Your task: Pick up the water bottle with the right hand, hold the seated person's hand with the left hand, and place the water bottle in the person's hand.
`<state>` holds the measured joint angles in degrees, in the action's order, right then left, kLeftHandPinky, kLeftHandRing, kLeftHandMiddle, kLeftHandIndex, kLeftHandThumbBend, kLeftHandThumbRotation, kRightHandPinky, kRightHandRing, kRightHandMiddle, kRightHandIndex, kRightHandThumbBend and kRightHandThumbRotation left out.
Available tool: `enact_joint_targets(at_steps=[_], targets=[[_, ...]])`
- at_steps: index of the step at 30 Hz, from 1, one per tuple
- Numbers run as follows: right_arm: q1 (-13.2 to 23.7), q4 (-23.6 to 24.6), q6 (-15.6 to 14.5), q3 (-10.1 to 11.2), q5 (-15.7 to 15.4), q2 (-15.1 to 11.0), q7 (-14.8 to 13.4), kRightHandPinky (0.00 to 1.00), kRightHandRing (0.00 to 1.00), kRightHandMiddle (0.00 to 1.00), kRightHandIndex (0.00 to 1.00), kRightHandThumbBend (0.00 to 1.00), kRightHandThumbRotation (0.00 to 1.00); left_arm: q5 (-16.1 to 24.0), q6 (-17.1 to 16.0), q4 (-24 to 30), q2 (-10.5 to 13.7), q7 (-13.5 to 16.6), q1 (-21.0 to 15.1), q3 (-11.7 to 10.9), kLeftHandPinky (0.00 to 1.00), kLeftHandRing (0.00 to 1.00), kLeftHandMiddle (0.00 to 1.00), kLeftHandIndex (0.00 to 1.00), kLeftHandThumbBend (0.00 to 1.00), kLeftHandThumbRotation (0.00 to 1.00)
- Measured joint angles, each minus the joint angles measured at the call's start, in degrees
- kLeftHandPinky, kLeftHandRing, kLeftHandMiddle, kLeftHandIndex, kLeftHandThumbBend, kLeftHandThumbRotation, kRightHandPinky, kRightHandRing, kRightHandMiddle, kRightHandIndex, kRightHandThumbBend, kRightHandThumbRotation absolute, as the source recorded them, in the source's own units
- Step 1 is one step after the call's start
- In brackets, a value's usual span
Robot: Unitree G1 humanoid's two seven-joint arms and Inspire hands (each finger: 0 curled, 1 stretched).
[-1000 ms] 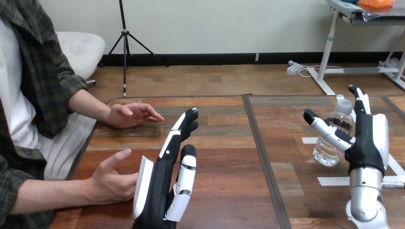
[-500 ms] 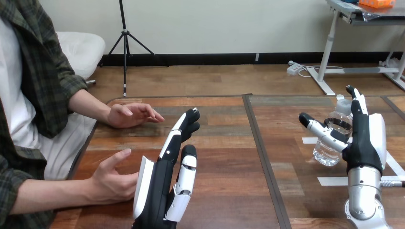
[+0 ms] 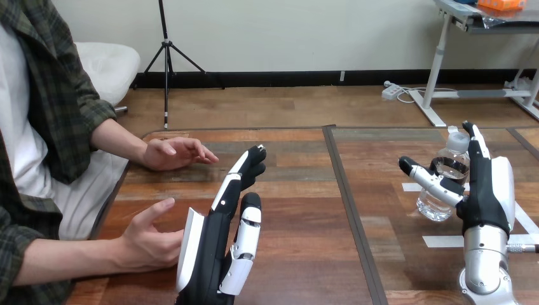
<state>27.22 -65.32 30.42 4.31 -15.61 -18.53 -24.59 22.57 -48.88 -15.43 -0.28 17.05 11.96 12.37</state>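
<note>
Right side first: the clear plastic water bottle with a pale cap (image 3: pixel 435 204) stands upright on the brown wood-plank worktop (image 3: pixel 305 203), beside strips of white tape (image 3: pixel 442 241); the robot's right hand (image 3: pixel 486 197) is up against it, spread wide, fingers straight and pointing upward at the bottle's right, thumb stretched across its front; nothing is curled round the bottle, and I cannot tell whether the thumb touches it. Over on the left, the left hand (image 3: pixel 213 238) stands edge-on above the worktop, fingers straight and relaxed, holding nothing; the person's nearer hand (image 3: pixel 149 241) lies just beside its white shell, loosely cupped; whether they touch is unclear; the person's farther hand (image 3: pixel 171 152) rests near the worktop's far edge, well apart from the bottle.
</note>
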Motion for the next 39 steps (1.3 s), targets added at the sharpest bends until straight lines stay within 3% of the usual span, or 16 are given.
enact_joint_targets(at_steps=[13, 21, 23, 26, 27, 32, 39], targets=[[0.2, -0.2, -1.3, 0.1, 0.4, 0.0, 0.7, 0.96, 1.0, 0.98, 0.96, 0.85, 0.38, 0.1, 0.0, 0.0, 0.0, -0.1, 0.0, 0.0, 0.86, 0.86, 0.89, 0.89, 0.02, 1.0], [0.4, -0.2, -2.2, 0.2, 1.6, -0.1, 1.2, 0.65, 1.0, 0.99, 0.96, 0.83, 0.35, 0.1, 0.0, 0.0, 0.0, 0.0, 0.0, 0.0, 0.85, 0.86, 0.88, 0.9, 0.02, 1.0], [0.5, -0.2, -2.4, 0.2, 1.8, -0.1, 1.4, 0.51, 1.0, 0.99, 0.96, 0.82, 0.34, 0.2, 0.0, 0.0, 0.0, 0.1, 0.1, 0.0, 0.85, 0.86, 0.88, 0.9, 0.02, 1.0], [0.5, -0.2, -2.6, 0.2, 2.0, -0.1, 1.5, 0.22, 1.0, 0.98, 0.96, 0.82, 0.34, 0.3, -0.1, 0.0, 0.0, 0.2, 0.1, 0.0, 0.85, 0.86, 0.88, 0.9, 0.02, 1.0], [0.5, -0.2, -2.6, 0.2, 2.0, -0.1, 1.6, 0.17, 1.0, 0.98, 0.96, 0.81, 0.33, 0.3, -0.1, 0.0, 0.0, 0.3, 0.2, 0.0, 0.85, 0.86, 0.88, 0.9, 0.01, 1.0], [0.5, -0.2, -2.8, 0.2, 2.2, -0.1, 1.7, 0.06, 0.99, 0.97, 0.96, 0.8, 0.3, 0.3, -0.2, 0.0, 0.0, 0.4, 0.5, 0.0, 0.85, 0.86, 0.88, 0.9, 0.01, 1.0], [0.5, -0.2, -2.9, 0.2, 2.3, -0.1, 1.8, 0.01, 0.98, 0.96, 0.96, 0.78, 0.26, 0.3, -0.4, 0.0, 0.0, 0.6, 0.8, -0.1, 0.85, 0.86, 0.88, 0.9, 0.0, 1.0]])
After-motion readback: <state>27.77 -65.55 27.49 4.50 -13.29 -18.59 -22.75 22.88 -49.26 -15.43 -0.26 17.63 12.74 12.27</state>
